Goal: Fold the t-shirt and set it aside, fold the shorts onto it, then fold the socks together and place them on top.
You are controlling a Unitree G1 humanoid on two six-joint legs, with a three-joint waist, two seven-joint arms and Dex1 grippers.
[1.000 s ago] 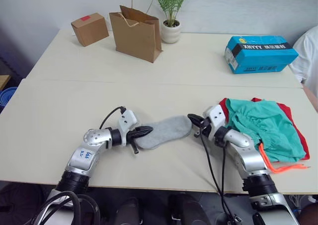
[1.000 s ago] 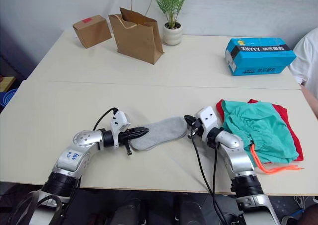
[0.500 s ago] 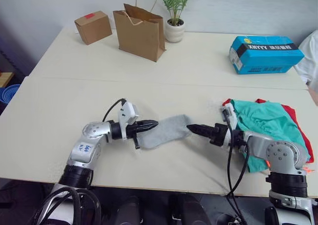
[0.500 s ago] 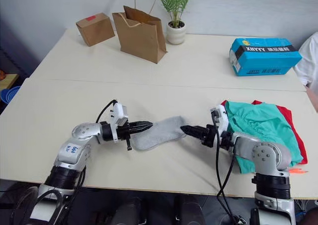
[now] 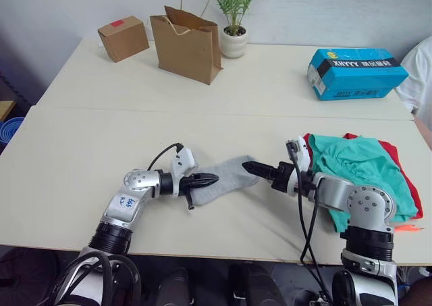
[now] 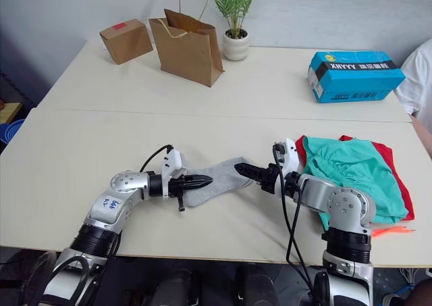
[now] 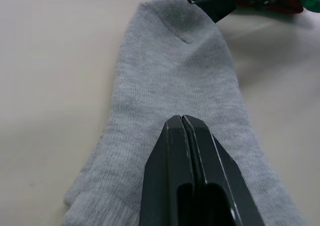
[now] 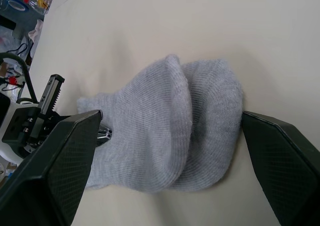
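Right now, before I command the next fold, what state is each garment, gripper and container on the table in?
socks: stacked flat on the table, not yet folded
shorts: folded, lying on the t-shirt
t-shirt: folded, under the shorts
left gripper: shut, tips over one end of the socks
right gripper: open, fingers straddling the other end
paper bag: upright, open-topped
blue box: closed
cardboard box: closed

My surface (image 5: 81, 157) is pale and wide. At the top of the frame sit a small brown box (image 5: 123, 38), a paper bag (image 5: 185, 44), a potted plant (image 5: 233, 22) and a blue box (image 5: 356, 73). The grey socks (image 5: 226, 177) lie near the middle, the red t-shirt (image 5: 399, 159) on the right.
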